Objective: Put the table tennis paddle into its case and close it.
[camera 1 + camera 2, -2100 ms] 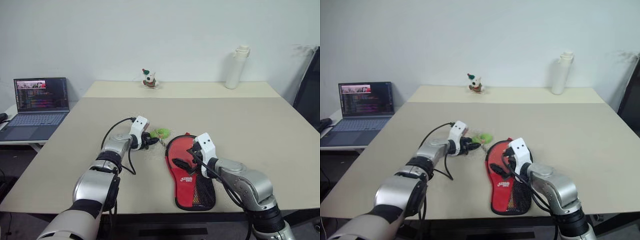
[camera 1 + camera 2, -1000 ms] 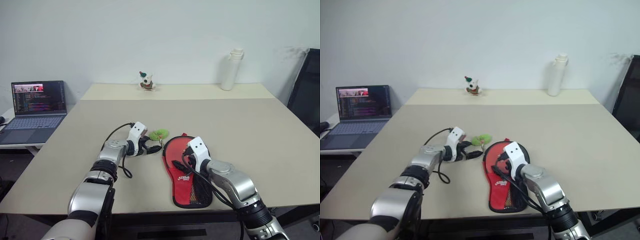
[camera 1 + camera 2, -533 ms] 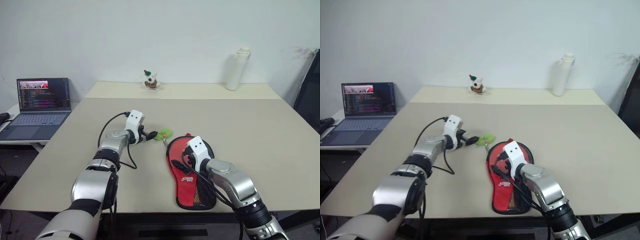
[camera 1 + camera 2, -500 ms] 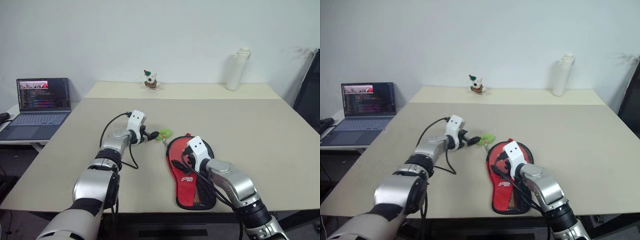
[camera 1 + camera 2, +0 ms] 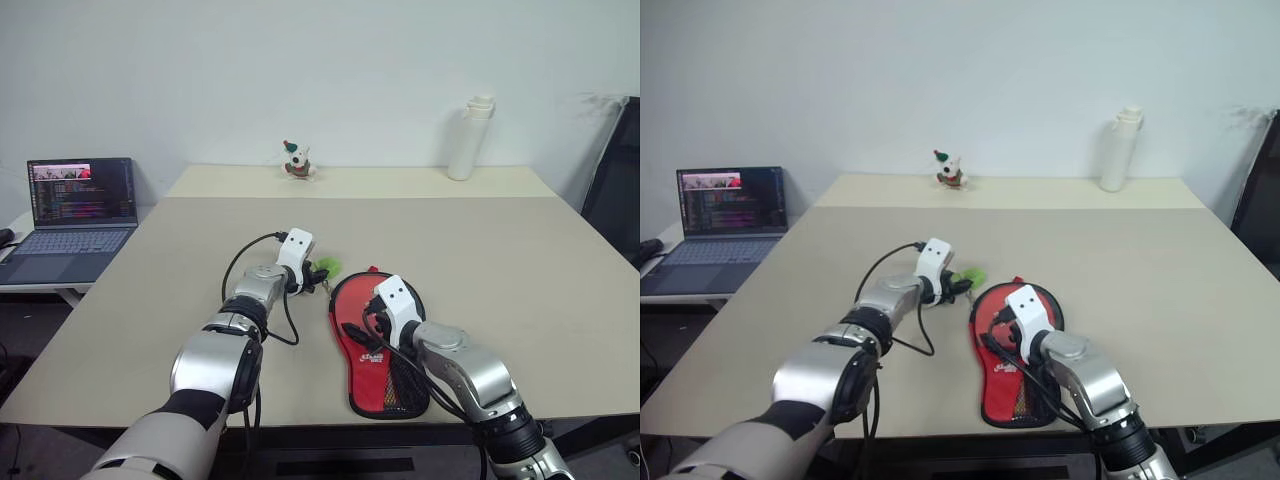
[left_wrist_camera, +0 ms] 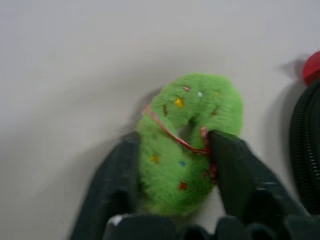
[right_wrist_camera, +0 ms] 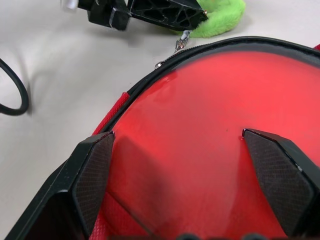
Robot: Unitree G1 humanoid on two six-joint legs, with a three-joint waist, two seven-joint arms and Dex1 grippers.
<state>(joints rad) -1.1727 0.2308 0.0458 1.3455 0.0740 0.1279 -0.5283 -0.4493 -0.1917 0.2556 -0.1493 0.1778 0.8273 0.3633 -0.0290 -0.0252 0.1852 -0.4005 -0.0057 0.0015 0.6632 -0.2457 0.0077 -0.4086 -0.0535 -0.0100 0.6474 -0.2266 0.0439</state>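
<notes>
The case (image 5: 398,385) lies flat near the table's front edge, red with a black mesh pocket and a white logo. Its round end is unzipped, and the table tennis paddle's smooth red face (image 7: 210,125) shows inside the black zip rim (image 7: 150,75). The handle is hidden. My right gripper (image 5: 365,322) hovers open over that red face, one finger (image 7: 95,170) out to each side. A green fuzzy charm (image 6: 200,100) hangs off the zip at the case's far left edge. My left gripper (image 5: 318,272) is closing on it, with a finger (image 6: 125,170) at each side.
An open laptop (image 5: 80,205) sits on a side table at the left. A white bottle (image 5: 463,138) and a small figurine (image 5: 294,160) stand at the far edge of the table. A black chair (image 5: 615,180) is at the right. A black cable (image 5: 262,250) loops from my left wrist.
My left gripper has moved right to the charm and is closing on it; half a second ago its fingers were open just short of it. The right arm has kept still.
</notes>
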